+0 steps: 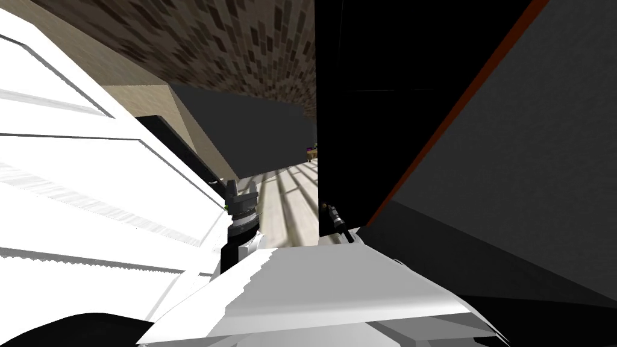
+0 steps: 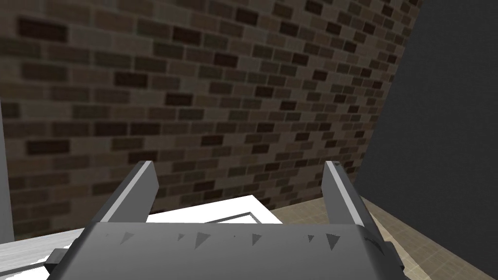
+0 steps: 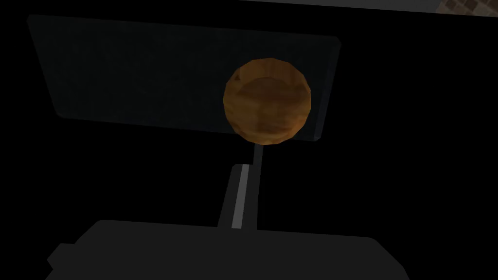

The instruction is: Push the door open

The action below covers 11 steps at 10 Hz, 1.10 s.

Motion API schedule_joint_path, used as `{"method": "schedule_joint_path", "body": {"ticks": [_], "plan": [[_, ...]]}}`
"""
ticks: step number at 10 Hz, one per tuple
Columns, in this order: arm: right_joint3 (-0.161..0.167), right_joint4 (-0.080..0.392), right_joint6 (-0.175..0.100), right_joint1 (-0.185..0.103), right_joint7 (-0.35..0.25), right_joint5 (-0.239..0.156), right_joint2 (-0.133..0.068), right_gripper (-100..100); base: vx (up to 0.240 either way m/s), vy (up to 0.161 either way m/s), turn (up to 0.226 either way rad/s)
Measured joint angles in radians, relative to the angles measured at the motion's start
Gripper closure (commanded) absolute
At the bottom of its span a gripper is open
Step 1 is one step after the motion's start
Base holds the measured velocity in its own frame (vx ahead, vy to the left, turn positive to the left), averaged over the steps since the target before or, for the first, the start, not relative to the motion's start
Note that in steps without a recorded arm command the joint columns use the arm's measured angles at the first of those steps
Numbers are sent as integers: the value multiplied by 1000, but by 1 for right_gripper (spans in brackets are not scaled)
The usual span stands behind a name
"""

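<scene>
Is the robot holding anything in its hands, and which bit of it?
Nothing. The left hand is open and empty. The right hand is shut, pointing at the round brown knob, not gripping it.

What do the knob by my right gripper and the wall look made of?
The knob looks like varnished wood: orange-brown with faint grain bands, though the dim light leaves brass possible. The wall looks like matt brick, in staggered brown and dark courses.

The left end effector [image 2: 239,167] is a dark grey box flecked with small triangular marks, bearing two flat grey blade fingers [image 2: 133,194] with pale edges, while the right end effector [image 3: 245,167] carries thin fingers with one light strip.
</scene>
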Motion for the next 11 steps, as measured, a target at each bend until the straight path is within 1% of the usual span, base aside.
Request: {"method": "schedule_joint_path", "body": {"ticks": [2, 4, 5, 6, 8, 11], "plan": [[-1, -2, 3, 1, -3, -3, 4, -100, -244, 28, -65], [-5, -5, 6, 2, -6, -8, 12, -100, -238, 49, -63], [-7, -7, 9, 3, -7, -10, 17, -100, -102, 28, -16], [-7, -8, 9, 3, -8, -11, 17, -100, 90, 29, 33], [-10, -2, 1, 4, -3, -13, 13, -100, 158, 50, 18], [-16, 3, -11, 6, 2, -15, 9, -100, 209, 35, 24]]}}
